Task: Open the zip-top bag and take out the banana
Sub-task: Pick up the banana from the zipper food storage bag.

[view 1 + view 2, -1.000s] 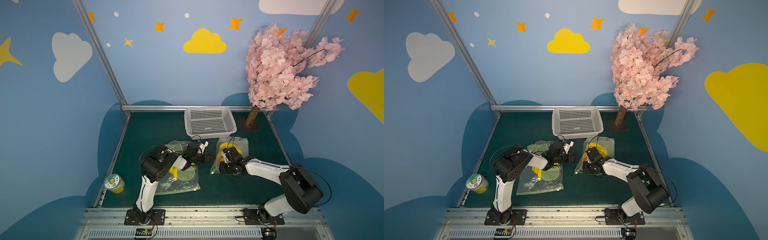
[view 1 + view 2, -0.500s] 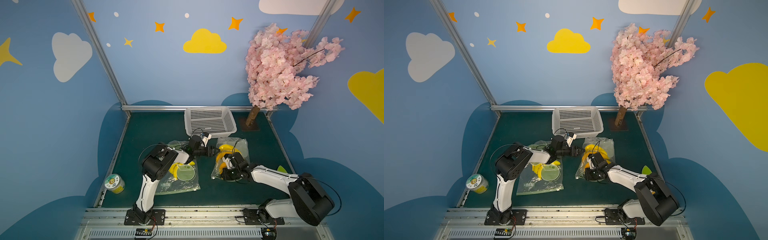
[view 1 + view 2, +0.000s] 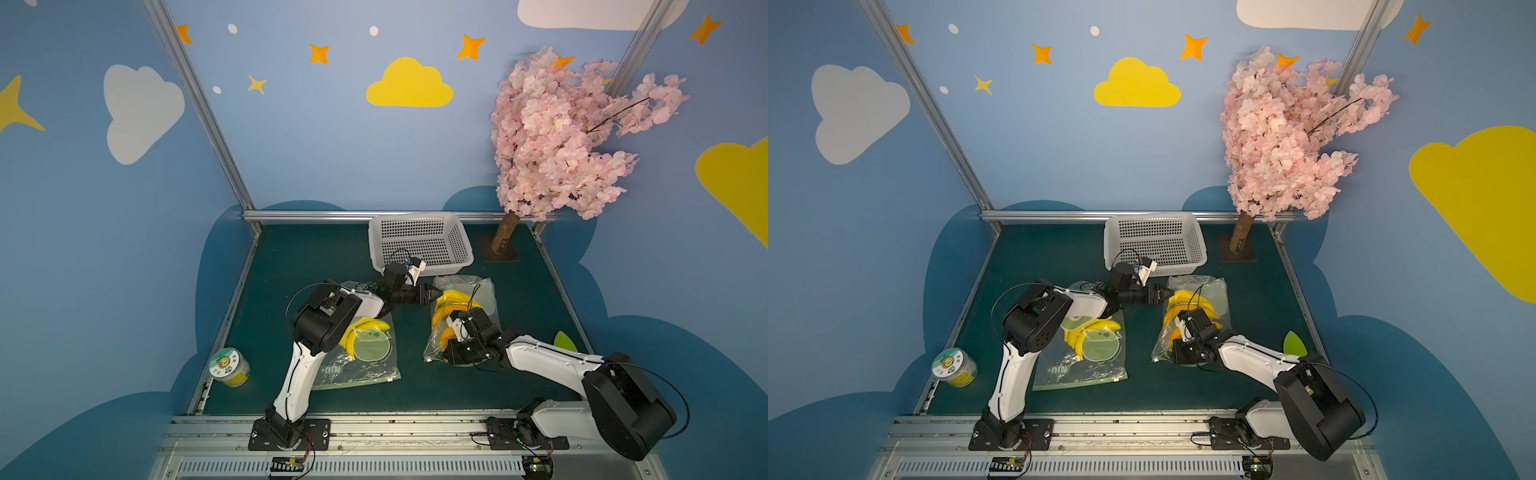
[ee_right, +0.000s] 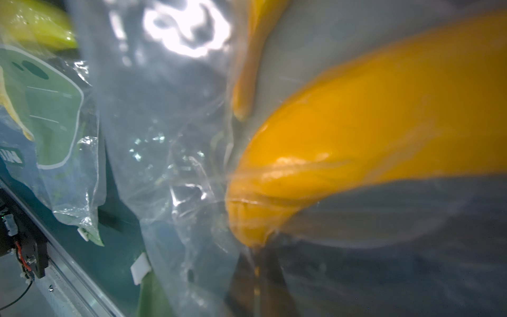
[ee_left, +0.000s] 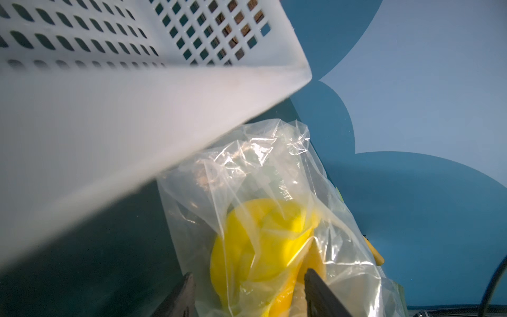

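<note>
Dark green mat [image 3: 311, 266] covers the bench floor, with painted blue walls [image 3: 332, 145] on three sides. Nearest the camera, along the bottom of both top views, runs the aluminium rail [image 3: 374, 428] carrying both arm bases. At lower left, just inside the mat edge, a jar [image 3: 230, 368] with a printed lid stands upright. Left of centre a printed zip-top bag [image 3: 353, 374] lies flat with yellow bananas [image 3: 365, 326] inside, partly under the left arm. Right of centre lies the clear zip-top bag [image 3: 484, 293], crumpled, long axis running away from the camera. The banana bunch [image 3: 446, 301] is inside it. Right gripper [image 3: 444, 355] is at the near end of this bag. Its jaws are together, and the blurred right wrist view shows the film gathered into them, a banana tip just beside. Whether the zip is open cannot be told. A leaf-shaped green piece [image 3: 564, 340] lies at the right edge of the mat. Left gripper [image 3: 434, 294] reaches in level from the left to the far end of the clear bag. In the left wrist view its fingers [image 5: 319, 291] stand apart with the bagged bananas between them; contact cannot be judged. Beyond, touching nothing, the white basket [image 3: 415, 245] sits at upper centre. Blossom tree [image 3: 561, 137] stands at upper right.
</note>
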`<action>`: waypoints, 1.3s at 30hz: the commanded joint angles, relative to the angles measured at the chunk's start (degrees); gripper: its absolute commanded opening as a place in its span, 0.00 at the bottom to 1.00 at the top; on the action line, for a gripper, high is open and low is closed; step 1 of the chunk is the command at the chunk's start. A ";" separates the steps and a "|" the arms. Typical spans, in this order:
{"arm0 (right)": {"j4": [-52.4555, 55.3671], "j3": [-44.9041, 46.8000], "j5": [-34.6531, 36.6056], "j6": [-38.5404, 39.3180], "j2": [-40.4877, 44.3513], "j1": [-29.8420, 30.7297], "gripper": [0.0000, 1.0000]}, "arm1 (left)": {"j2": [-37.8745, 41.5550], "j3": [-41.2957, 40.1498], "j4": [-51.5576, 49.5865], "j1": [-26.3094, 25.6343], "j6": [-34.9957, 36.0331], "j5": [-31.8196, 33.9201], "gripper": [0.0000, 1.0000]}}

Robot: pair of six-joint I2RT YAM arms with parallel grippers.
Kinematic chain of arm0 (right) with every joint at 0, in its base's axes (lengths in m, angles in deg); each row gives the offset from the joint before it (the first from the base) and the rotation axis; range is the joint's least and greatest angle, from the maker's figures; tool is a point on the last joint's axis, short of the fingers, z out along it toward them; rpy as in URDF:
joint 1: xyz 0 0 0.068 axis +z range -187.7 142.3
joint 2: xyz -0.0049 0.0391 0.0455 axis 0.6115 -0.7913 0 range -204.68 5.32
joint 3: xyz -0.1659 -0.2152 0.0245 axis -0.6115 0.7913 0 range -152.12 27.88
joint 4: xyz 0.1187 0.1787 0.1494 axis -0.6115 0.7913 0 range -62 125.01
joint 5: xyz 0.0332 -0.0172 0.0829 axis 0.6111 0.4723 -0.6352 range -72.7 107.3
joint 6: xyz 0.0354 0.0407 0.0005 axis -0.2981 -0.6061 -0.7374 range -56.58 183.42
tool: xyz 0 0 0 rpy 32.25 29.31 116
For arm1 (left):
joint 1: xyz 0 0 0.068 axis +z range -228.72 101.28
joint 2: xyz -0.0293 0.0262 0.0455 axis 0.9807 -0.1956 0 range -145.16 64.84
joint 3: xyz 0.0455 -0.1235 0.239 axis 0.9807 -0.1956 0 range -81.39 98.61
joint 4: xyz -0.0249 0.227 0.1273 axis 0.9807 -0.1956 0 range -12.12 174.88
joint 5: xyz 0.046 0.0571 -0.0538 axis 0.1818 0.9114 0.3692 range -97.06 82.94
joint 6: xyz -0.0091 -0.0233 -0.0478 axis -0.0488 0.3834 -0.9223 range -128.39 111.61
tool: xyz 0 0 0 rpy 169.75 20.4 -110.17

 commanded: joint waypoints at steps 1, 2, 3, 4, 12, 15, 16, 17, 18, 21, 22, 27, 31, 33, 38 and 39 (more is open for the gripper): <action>1.28 1.46 -1.23 0.64 -0.17 -0.11 0.00 | -2.66 0.49 0.78 0.77 -2.27 -0.88 0.60; 1.30 1.46 -1.27 0.76 -0.28 -0.12 0.00 | -3.06 0.96 0.66 0.82 -2.36 -1.31 0.58; 1.25 1.37 -1.27 0.88 -0.37 -0.13 0.00 | -3.48 1.17 0.69 0.77 -2.56 -1.69 0.56; 1.30 1.30 -1.27 0.98 -0.45 -0.13 0.00 | -3.66 1.33 0.82 0.77 -2.76 -1.81 0.52; 1.55 0.53 -1.32 1.57 -0.97 -0.10 0.00 | -4.00 0.40 5.03 0.77 -4.76 -3.05 0.03; 2.11 -0.10 -1.70 2.02 -1.16 -0.13 0.00 | -3.26 -1.00 6.76 0.90 -5.14 -2.08 0.03; 2.51 -0.33 -2.02 2.30 -1.22 -0.13 0.00 | -2.85 -1.63 7.09 1.10 -5.20 -1.74 0.03; 3.13 -0.77 -2.46 2.73 -1.23 -0.13 0.00 | -2.22 -2.40 7.55 1.34 -5.09 -1.16 0.03; 3.99 -1.24 -2.99 3.24 -1.13 -0.12 0.00 | -1.51 -3.34 7.95 1.68 -5.09 -0.30 0.03; 6.54 -2.52 -4.86 4.52 -0.15 -0.13 0.00 | 1.11 -6.34 8.41 2.83 -4.34 2.30 0.03; 7.20 -2.78 -5.38 4.85 0.35 -0.08 0.00 | 1.93 -7.23 8.42 3.22 -3.90 3.16 0.03; 12.46 -4.75 -8.14 7.14 3.92 -0.13 0.00 | 5.46 -10.77 8.49 3.63 -1.21 7.50 0.03; 15.77 -6.13 -10.45 8.46 6.09 -0.08 0.00 | 6.41 -11.82 9.83 3.58 -1.19 10.05 0.03; 16.77 -6.53 -12.80 8.88 6.93 -0.07 0.00 | 6.66 -11.72 9.80 3.58 -1.05 11.18 0.03; 22.29 -8.78 -20.48 11.35 6.16 0.30 0.00 | 6.92 -10.81 8.89 3.58 0.32 13.84 0.03; 23.95 -9.06 -22.20 12.05 5.80 0.60 0.00 | 6.98 -10.54 8.84 3.58 0.62 14.34 0.03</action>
